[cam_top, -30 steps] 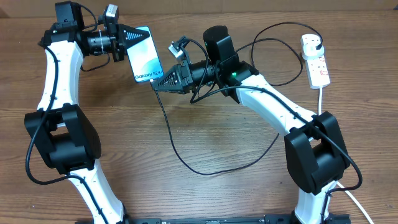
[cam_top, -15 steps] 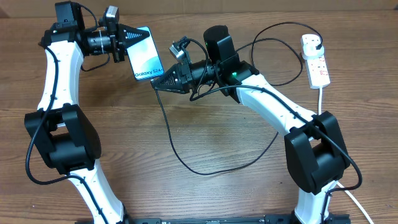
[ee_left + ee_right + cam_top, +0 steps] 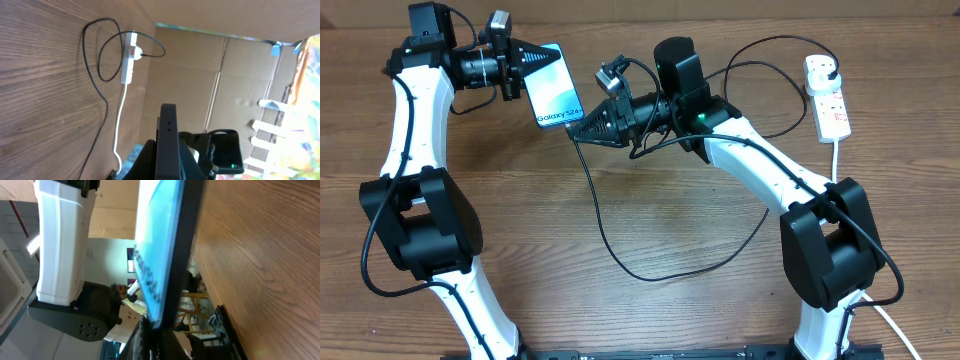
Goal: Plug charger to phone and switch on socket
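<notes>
I can't see the charger [image 3: 655, 279] tip, right gripper [image 3: 572, 134] hides it at the phone [image 3: 552, 92]. The socket [image 3: 830, 105] switches are too tiny to read.

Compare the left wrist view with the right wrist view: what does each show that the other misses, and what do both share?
Only the left wrist view shows the socket with its white lead, and the charger looping over the table. Only the right wrist view shows the blue lit face of the phone and a white link of the left arm. Both show the phone nearly edge-on, close to the lens, with the wooden table alongside.
</notes>
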